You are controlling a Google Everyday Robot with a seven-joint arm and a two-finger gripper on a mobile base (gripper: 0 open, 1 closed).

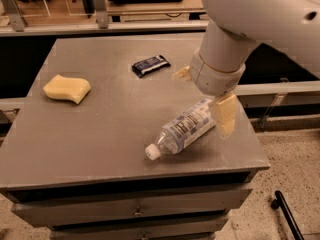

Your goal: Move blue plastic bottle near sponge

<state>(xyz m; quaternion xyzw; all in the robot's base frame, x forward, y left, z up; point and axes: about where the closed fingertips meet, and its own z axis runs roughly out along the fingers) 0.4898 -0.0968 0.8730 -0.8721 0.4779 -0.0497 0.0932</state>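
Note:
The blue plastic bottle [183, 129] lies on its side at the front right of the grey table [100, 134]. Its white cap points to the front left. The pale yellow sponge [66, 88] lies at the table's left side, far from the bottle. My gripper [201, 104] hangs over the bottle's base end with its fingers spread. One yellowish finger [225, 115] is to the right of the bottle's base. The other finger [181, 74] shows behind it. The gripper holds nothing.
A small dark snack-bar wrapper [150, 65] lies at the back middle of the table. My large white arm [260, 19] fills the upper right. The table's right edge is close to the bottle. Drawers [135, 211] are below the front edge.

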